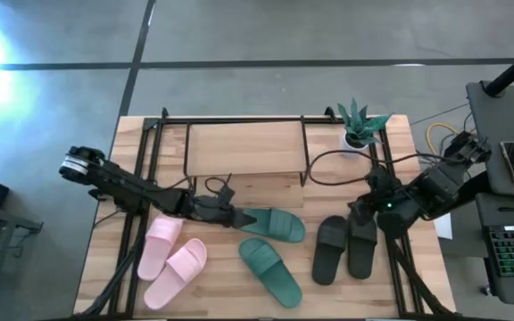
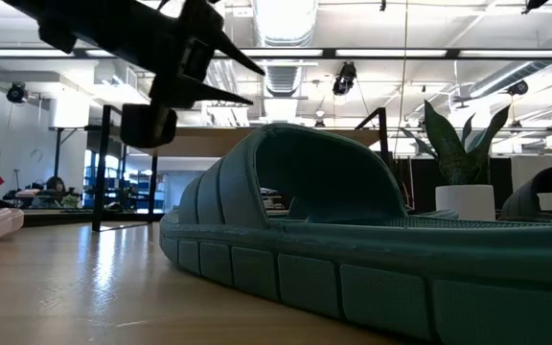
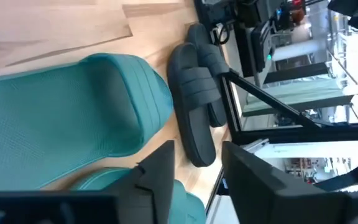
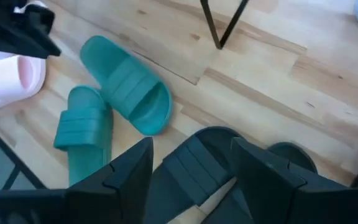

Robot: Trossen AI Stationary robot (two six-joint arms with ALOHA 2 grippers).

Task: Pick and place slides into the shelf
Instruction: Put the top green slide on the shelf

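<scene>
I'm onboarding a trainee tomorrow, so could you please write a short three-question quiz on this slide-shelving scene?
1. True or false: a slide already sits on the shelf.
2. Which slide is the left gripper nearest? A pink B green C black
3. Fill in: the right gripper hovers open above the ____ pair.

Key: 1 false, all six lie on the table. 2 B, the green slide. 3 black; the pink pair lies untouched.
</scene>
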